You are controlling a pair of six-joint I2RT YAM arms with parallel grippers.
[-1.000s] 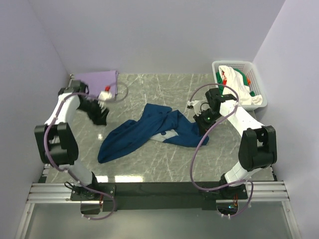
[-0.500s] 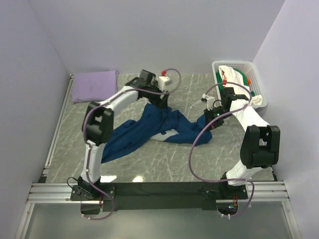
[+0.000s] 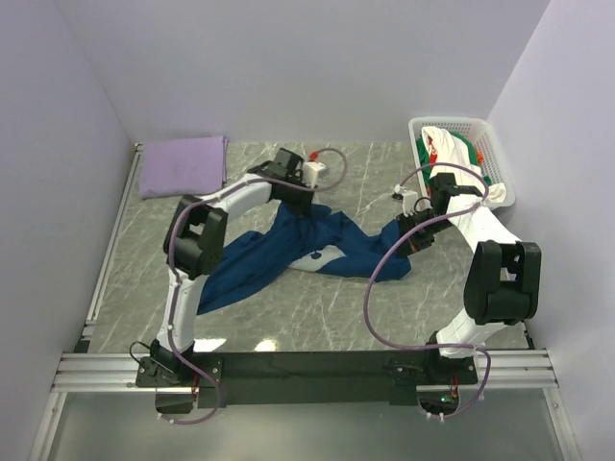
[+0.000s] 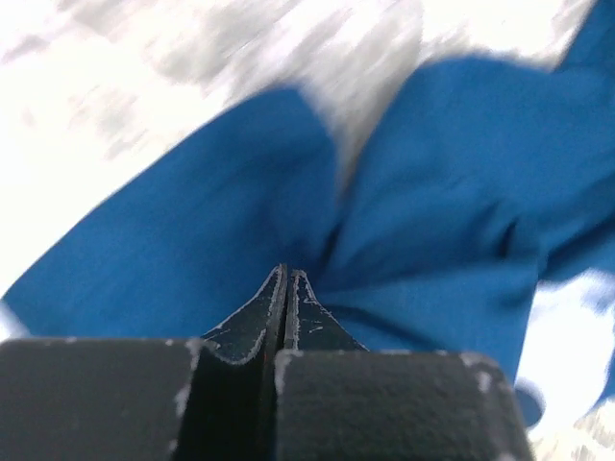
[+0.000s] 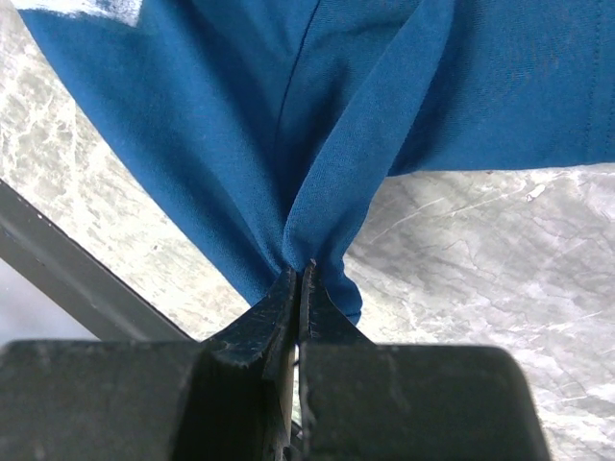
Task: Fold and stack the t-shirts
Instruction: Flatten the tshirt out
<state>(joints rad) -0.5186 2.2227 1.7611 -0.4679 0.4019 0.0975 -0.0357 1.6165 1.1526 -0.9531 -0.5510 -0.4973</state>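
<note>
1. The blue t-shirt (image 3: 288, 252) is lying crumpled across the middle of the grey marbled table (image 3: 317, 322), stretching from about 8 o'clock toward 3 o'clock.
2. The left claw (image 4: 287, 274) is sitting at the shirt's 12 o'clock edge with its fingers pressed together. The wrist view is blurred, but creases are running into the tips, so it seems to be pinching a fold of blue cloth.
3. The right claw (image 5: 300, 269) is pinching a gathered bunch of the same shirt at its 3 o'clock end, and the cloth is fanning out from the closed tips.
4. A white patch (image 3: 323, 259) is showing near the shirt's middle; any writing on it is too small to read.
5. The lavender t-shirt (image 3: 183, 165) is lying folded flat at the table's 10 o'clock corner.
6. White and green t-shirts (image 3: 461, 158) are sitting heaped in the white basket (image 3: 447, 121) at 2 o'clock.
</note>
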